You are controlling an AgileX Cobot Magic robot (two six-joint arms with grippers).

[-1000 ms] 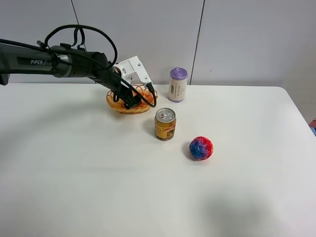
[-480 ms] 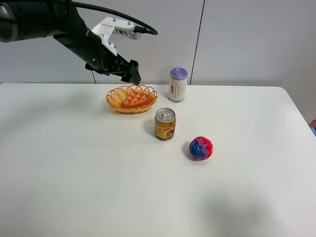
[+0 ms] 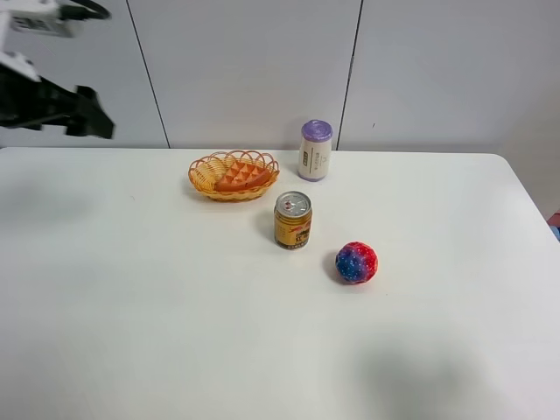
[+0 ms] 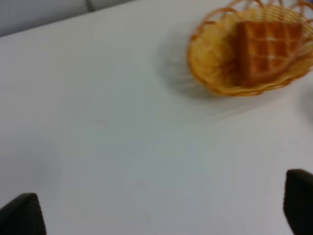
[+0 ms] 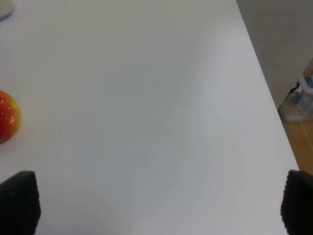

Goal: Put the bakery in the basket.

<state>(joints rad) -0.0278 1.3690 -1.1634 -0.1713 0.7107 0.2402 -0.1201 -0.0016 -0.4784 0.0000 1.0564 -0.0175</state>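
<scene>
The bakery, an orange-brown waffle wedge (image 3: pixel 242 178), lies inside the orange-yellow wicker basket (image 3: pixel 199 172) at the back of the table. In the left wrist view the waffle (image 4: pixel 266 46) rests against one side of the basket (image 4: pixel 205 73). My left gripper (image 3: pixel 94 124) is high at the far left, well away from the basket, open and empty; its fingertips (image 4: pixel 22 215) show far apart at the picture's corners. My right gripper (image 5: pixel 159 205) is open and empty over bare table; it is outside the exterior view.
A gold drink can (image 3: pixel 293 220) stands in front of the basket. A red-blue speckled ball (image 3: pixel 357 262) lies to its right and also shows in the right wrist view (image 5: pixel 7 115). A white container with a purple lid (image 3: pixel 315 150) stands at the back. The table's right edge (image 5: pixel 266 98) borders the floor.
My left gripper let go of the waffle in the basket, rose, and swung away to the far upper left. The waffle stays in the basket.
</scene>
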